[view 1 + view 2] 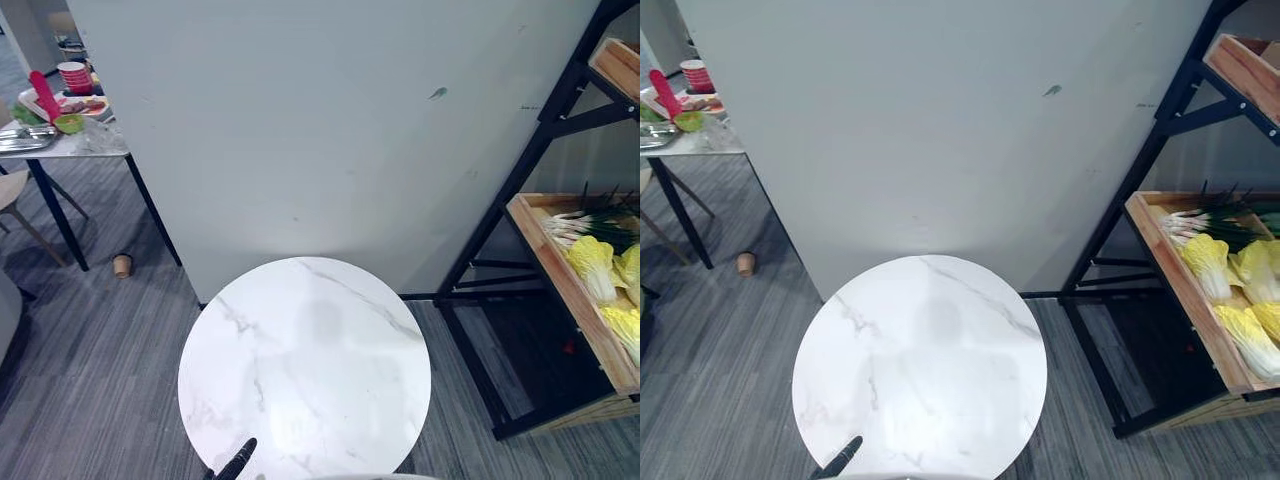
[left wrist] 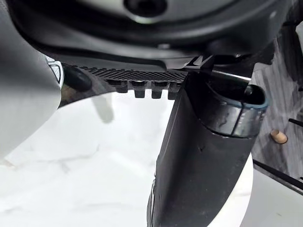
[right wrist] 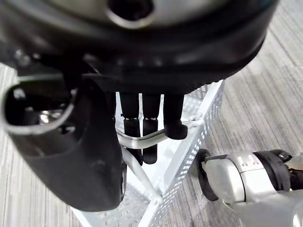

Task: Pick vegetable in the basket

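Left robot hand (image 1: 238, 462) low at the near rim of the round white marble counter (image 1: 300, 350), fingers straight, thumb held apart from them, nothing gripped. Poised over the marble top in the left wrist view; cannot tell whether touching it.

Right robot hand (image 3: 90, 156) clamped on the wire handle (image 3: 191, 124) of a white perforated plastic basket (image 3: 201, 109), fingers (image 3: 150, 146) curled round the bar from above. Basket hanging just under that hand, over grey striped floor (image 3: 265, 71).

Napa cabbages (image 1: 593, 265) and spring onions (image 1: 590, 222) lying together in a wooden crate (image 1: 556, 262) on a black metal rack (image 1: 480, 250). Well off to the right of the left robot hand and farther out than it, apart from the counter.

Far out to the left of the left robot hand, a second counter (image 1: 70, 145) bearing red cups (image 1: 74, 76) and a green bowl (image 1: 68, 123). Below it on the floor, a small brown cup (image 1: 122, 265).
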